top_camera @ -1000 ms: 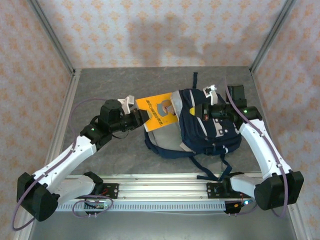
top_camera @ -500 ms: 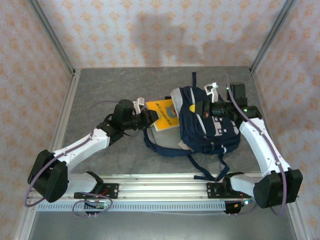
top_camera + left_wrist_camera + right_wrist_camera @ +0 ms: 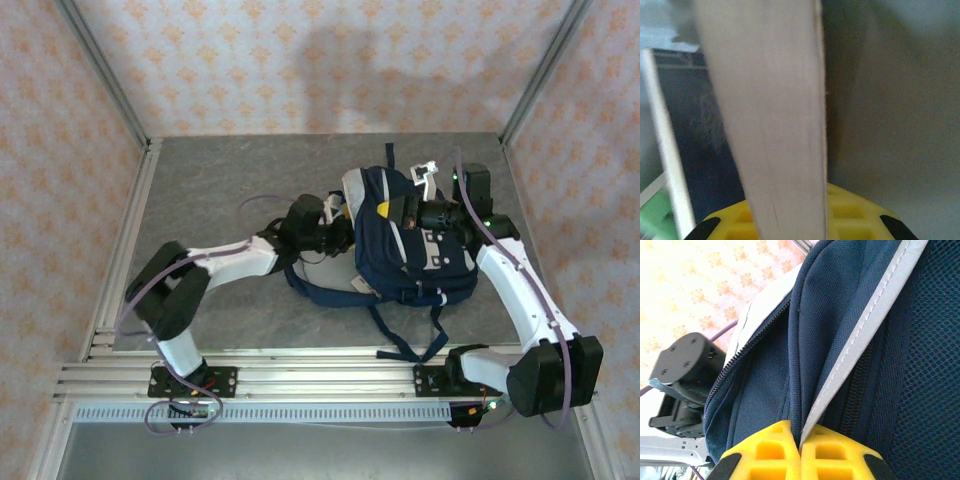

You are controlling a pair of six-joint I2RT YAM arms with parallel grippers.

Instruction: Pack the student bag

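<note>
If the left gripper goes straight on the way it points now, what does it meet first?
Probably the student bag: its grey inner wall lies just past the flat item that the left gripper grips; depth is unclear.

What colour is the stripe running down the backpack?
The stripe is light grey; clearest in the right wrist view.

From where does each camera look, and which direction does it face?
Top external: above and behind the robot, facing down at the student bag; both arms show.
Left wrist: looks along the left gripper, shut on a pale flat item.
Right wrist: looks along the right gripper, pinching the bag's light stripe.
Shared: top and right wrist both show the bag and left arm.
</note>
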